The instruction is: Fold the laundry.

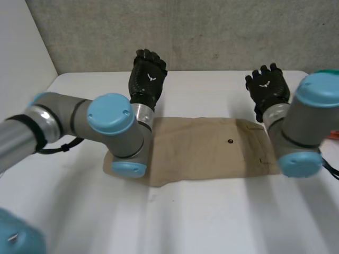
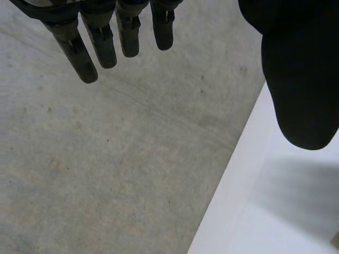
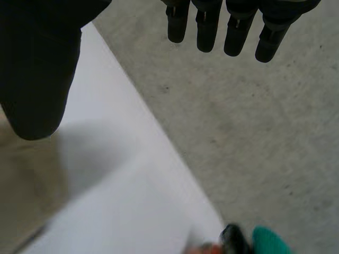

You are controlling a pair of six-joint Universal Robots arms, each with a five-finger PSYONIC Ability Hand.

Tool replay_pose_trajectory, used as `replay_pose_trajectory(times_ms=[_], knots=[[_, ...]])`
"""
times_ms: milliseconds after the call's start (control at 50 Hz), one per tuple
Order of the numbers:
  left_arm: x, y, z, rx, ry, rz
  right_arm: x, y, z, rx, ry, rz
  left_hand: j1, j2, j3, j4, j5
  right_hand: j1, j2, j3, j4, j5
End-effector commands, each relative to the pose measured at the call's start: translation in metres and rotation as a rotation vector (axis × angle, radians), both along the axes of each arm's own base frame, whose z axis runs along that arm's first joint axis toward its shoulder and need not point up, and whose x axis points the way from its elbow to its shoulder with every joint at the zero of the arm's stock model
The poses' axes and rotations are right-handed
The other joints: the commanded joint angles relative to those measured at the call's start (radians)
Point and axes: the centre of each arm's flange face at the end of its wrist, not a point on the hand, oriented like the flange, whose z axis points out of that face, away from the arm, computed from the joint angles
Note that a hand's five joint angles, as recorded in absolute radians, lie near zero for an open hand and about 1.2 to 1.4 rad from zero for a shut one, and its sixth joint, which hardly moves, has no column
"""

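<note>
**While the tan garment [image 1: 201, 151] is lying flat, the left robot hand [image 1: 147, 74] and the right robot hand [image 1: 267, 87] are hovering empty**

Because nothing is being carried, the left robot hand is hanging in the air with its fingers [image 2: 100, 45] straight and its thumb [image 2: 302, 79] held well apart from them, gripping nothing. The right robot hand is doing the same, with its fingers [image 3: 238, 26] straight and its thumb [image 3: 37, 79] held wide. In the head view both are floating above the far edge of the table [image 1: 212, 217]. The left one is sitting past the garment's left part and the right one past its right corner, and neither is touching the cloth. I judge that this placement is keeping the palms clear while lining each robot hand up with one end of the garment for a grasp.

The tan garment is lying in the middle of the table between the two arms. It is looking like a long, smooth band, with a dark button [image 1: 230, 141] toward the right arm's end. Judging by that shape, some folding is done and a fold across the length is probably coming next. The risk there is a robot hand catching only the top layer.

Beyond the table a grey concrete surface [image 2: 106, 159] is standing behind everything. A green thing [image 3: 270, 242] is sitting just off the table's edge on the right arm's side.
</note>
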Motion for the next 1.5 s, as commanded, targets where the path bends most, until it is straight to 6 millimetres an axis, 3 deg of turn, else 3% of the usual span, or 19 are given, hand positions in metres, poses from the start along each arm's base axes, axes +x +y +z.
replay_pose_trajectory(times_ms=[20, 240, 320, 380, 440, 560, 700, 780, 800, 860, 880, 940, 1000, 1080, 1120, 1220, 1300, 1380, 1500], knots=[[0.024, 0.029, 0.028, 0.071, 0.097, -0.023, -0.036, 0.050, -0.017, 0.401, -0.090, 0.000, -0.014, -0.035, -0.035, -0.029, -0.047, -0.051, -0.034, -0.034, -0.036, -0.046], [0.038, 0.062, 0.019, 0.247, 0.230, -0.148, -0.053, 0.044, -0.062, 0.507, -0.185, 0.026, -0.014, -0.035, -0.035, -0.029, -0.047, 0.135, 0.152, 0.152, 0.151, 0.140], [0.039, 0.064, 0.016, 0.260, 0.229, -0.145, -0.051, 0.037, -0.075, 0.493, -0.186, 0.030, -0.014, -0.035, -0.035, -0.029, -0.047, 0.395, 0.412, 0.413, 0.411, 0.401], [0.040, 0.065, 0.014, 0.267, 0.228, -0.145, -0.052, 0.034, -0.080, 0.490, -0.176, 0.017, -0.014, -0.035, -0.035, -0.029, -0.047, 1.168, 1.185, 1.185, 1.184, 1.173], [0.040, 0.065, 0.015, 0.265, 0.229, -0.142, -0.063, 0.029, -0.083, 0.455, -0.171, -0.051, -0.014, -0.035, -0.035, -0.029, -0.047, 1.170, 1.187, 1.187, 1.186, 1.176], [0.047, 0.071, 0.035, 0.233, 0.254, -0.145, -0.088, 0.027, -0.024, 0.214, -0.131, -0.127, -0.014, -0.035, -0.035, -0.029, -0.047, 1.170, 1.187, 1.187, 1.186, 1.176], [0.055, 0.079, 0.049, 0.212, 0.270, -0.148, -0.098, 0.019, -0.019, 0.141, 0.156, -0.128, -0.014, -0.035, -0.035, -0.029, -0.047, 1.170, 1.187, 1.187, 1.186, 1.176], [0.060, 0.081, 0.051, 0.212, 0.270, -0.140, -0.063, 0.026, -0.010, 0.055, 0.270, -0.001, -0.014, -0.035, -0.035, -0.029, -0.047, 1.170, 1.187, 1.187, 1.186, 1.176], [0.062, 0.080, 0.050, 0.214, 0.269, -0.132, -0.028, 0.041, -0.007, 0.007, 0.282, 0.112, -0.014, -0.035, -0.035, -0.029, -0.047, 1.170, 1.187, 1.187, 1.186, 1.176], [0.066, 0.079, 0.049, 0.216, 0.268, -0.121, 0.020, 0.065, -0.005, -0.074, 0.273, 0.299, -0.014, -0.035, -0.035, -0.029, -0.047, 1.170, 1.187, 1.187, 1.186, 1.176], [0.068, 0.078, 0.048, 0.219, 0.266, -0.115, 0.049, 0.088, -0.013, -0.097, 0.260, 0.437, -0.014, -0.035, -0.035, -0.029, -0.047, 1.170, 1.187, 1.187, 1.186, 1.176], [0.070, 0.077, 0.047, 0.221, 0.266, -0.106, 0.085, 0.132, -0.041, -0.082, 0.260, 0.690, -0.014, -0.035, -0.035, -0.029, -0.047, 1.170, 1.187, 1.187, 1.186, 1.176], [0.071, 0.075, 0.047, 0.221, 0.265, -0.101, 0.098, 0.162, -0.066, -0.041, 0.302, 0.841, -0.014, -0.035, -0.035, -0.029, -0.047, 1.170, 1.187, 1.187, 1.186, 1.176], [0.071, 0.074, 0.050, 0.211, 0.272, -0.101, 0.095, 0.168, -0.076, -0.014, 0.376, 0.858, -0.014, -0.035, -0.035, -0.029, -0.047, -0.051, -0.034, -0.034, -0.036, -0.046], [0.070, 0.073, 0.053, 0.203, 0.277, -0.103, 0.094, 0.169, -0.074, -0.004, 0.365, 0.860, -0.014, -0.035, -0.035, -0.029, -0.047, -0.051, -0.034, -0.034, -0.036, -0.046], [0.065, 0.067, 0.070, 0.157, 0.315, -0.114, 0.069, 0.140, 0.009, 0.005, 0.014, 0.699, -0.014, -0.035, -0.035, -0.029, -0.047, -0.051, -0.034, -0.034, -0.036, -0.046], [0.057, 0.061, 0.090, 0.133, 0.399, -0.147, 0.045, 0.113, 0.042, 0.147, -0.371, 0.587, -0.014, -0.035, -0.035, -0.029, -0.047, -0.051, -0.034, -0.034, -0.036, -0.046], [0.046, 0.056, 0.093, 0.177, 0.462, -0.183, 0.024, 0.087, 0.060, 0.228, -0.600, 0.495, -0.010, -0.031, -0.032, -0.025, -0.043, -0.051, -0.034, -0.034, -0.036, -0.046], [-0.003, 0.081, 0.057, 0.420, 0.390, -0.302, -0.007, 0.055, 0.048, 0.319, -0.558, 0.305, -0.010, -0.031, -0.032, -0.025, -0.043, -0.051, -0.034, -0.034, -0.036, -0.046]])
